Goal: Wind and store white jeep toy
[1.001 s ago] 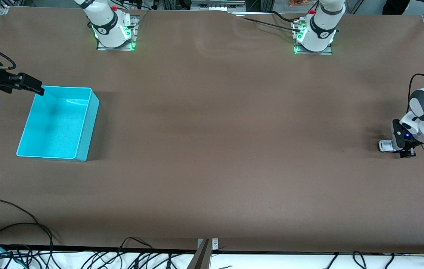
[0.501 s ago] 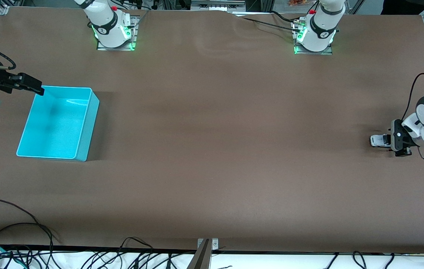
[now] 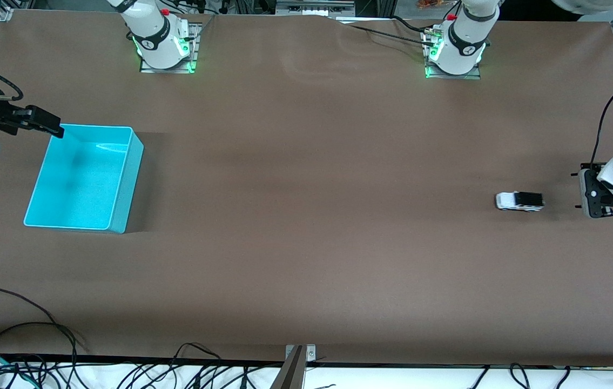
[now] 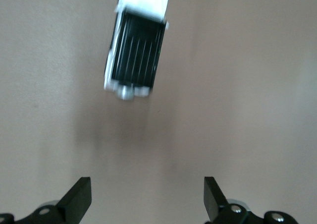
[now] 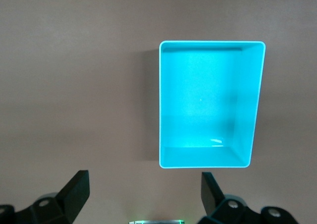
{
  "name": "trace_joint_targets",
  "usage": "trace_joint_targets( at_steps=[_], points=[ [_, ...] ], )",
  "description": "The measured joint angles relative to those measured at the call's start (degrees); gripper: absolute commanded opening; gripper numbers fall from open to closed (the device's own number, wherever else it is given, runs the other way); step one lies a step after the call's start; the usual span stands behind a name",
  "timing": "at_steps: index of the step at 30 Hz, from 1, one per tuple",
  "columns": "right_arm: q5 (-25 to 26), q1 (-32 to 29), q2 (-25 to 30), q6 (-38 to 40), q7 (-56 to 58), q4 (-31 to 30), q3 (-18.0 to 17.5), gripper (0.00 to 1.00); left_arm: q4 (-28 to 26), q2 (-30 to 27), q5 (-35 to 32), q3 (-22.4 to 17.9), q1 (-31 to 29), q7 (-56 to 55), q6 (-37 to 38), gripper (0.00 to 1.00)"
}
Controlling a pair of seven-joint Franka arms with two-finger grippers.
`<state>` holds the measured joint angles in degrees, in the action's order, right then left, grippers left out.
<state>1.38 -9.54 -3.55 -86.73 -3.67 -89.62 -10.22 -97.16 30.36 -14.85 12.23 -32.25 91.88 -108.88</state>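
The white jeep toy (image 3: 519, 201) stands on the brown table near the left arm's end, its black-topped rear turned toward my left gripper (image 3: 581, 190). That gripper is open, a short gap from the toy, with nothing between its fingers. In the left wrist view the jeep toy (image 4: 136, 55) lies ahead of the open left gripper (image 4: 147, 199), apart from both fingers. My right gripper (image 3: 49, 125) waits open by the corner of the empty cyan bin (image 3: 128, 183) at the right arm's end. The right wrist view shows the cyan bin (image 5: 245, 105) ahead of the right gripper (image 5: 144, 194).
Both arm bases (image 3: 163, 43) (image 3: 455, 48) stand at the table's edge farthest from the front camera. Loose black cables (image 3: 25, 324) and a metal bracket (image 3: 300, 354) lie along the nearest edge. Bare brown table stretches between the toy and the bin.
The left gripper opened and let go of the jeep toy, then drew back. The toy has rolled away from it toward the right arm's end. The right arm has not moved.
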Motion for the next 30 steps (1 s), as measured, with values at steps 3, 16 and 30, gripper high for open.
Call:
trace_joint_targets(
  at_steps=[3, 16, 30],
  points=[
    [0.0, 0.0, 0.0, 0.0, 0.0, 0.0, 0.0, 1.00, 0.1, -1.6, 0.0, 1.5, 0.0, -4.6, 2.6, 1.00],
    [0.0, 0.0, 0.0, 0.0, 0.0, 0.0, 0.0, 1.00, 3.7, -3.9, 0.0, 9.8, 0.0, -23.0, 14.2, 1.00],
    [0.0, 0.0, 0.0, 0.0, -0.1, 0.0, 0.0, 1.00, 4.2, -6.1, 0.0, 20.2, 0.0, -43.8, 20.5, 1.00]
  ],
)
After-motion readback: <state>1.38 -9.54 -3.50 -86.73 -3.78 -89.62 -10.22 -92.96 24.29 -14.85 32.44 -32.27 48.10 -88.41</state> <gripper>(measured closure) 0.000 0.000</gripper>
